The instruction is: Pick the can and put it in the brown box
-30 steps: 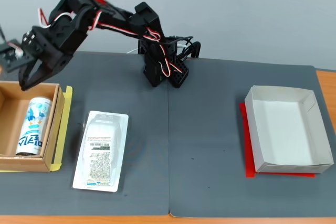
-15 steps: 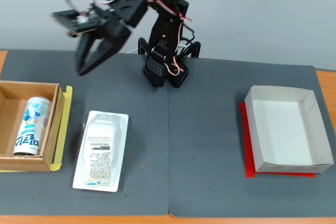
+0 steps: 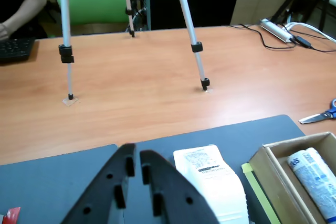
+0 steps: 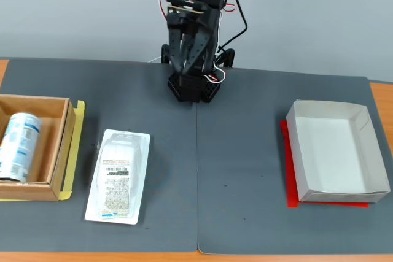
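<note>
The can [image 4: 15, 146] lies on its side inside the brown box [image 4: 62, 151] at the left edge of the fixed view, against the box's left side. The wrist view shows the can [image 3: 316, 178] in the brown box [image 3: 273, 167] at the lower right. My gripper [image 4: 183, 69] is folded back over the arm's base, far from the box, pointing nearly level. In the wrist view the gripper [image 3: 137, 153] is shut, its black fingers nearly touching with nothing between them.
A flat white plastic-wrapped packet [image 4: 119, 176] lies right of the brown box, also visible in the wrist view [image 3: 211, 181]. A white box [image 4: 336, 151] on a red sheet sits at the right. Tripod legs [image 3: 197, 45] and scissors [image 3: 319, 116] stand on the wooden table beyond the mat.
The arm swung away from above the brown box and folded back over its base. The can shifted toward the left side of the box.
</note>
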You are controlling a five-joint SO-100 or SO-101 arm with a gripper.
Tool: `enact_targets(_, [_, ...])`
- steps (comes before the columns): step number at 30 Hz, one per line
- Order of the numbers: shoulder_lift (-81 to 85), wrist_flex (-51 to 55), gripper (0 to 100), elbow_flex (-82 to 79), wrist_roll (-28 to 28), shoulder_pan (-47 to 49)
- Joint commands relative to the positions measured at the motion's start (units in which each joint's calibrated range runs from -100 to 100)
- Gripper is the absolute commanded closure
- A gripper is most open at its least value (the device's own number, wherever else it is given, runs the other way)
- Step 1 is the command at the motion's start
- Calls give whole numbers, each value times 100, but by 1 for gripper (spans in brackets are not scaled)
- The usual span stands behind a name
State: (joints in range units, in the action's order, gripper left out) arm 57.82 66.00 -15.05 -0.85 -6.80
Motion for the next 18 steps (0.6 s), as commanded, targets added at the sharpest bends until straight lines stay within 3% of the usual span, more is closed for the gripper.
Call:
enact_targets(1, [753,-607,99,-1128,-19,79])
enact_targets(18, [4193,-1874,99,-6124,23,607])
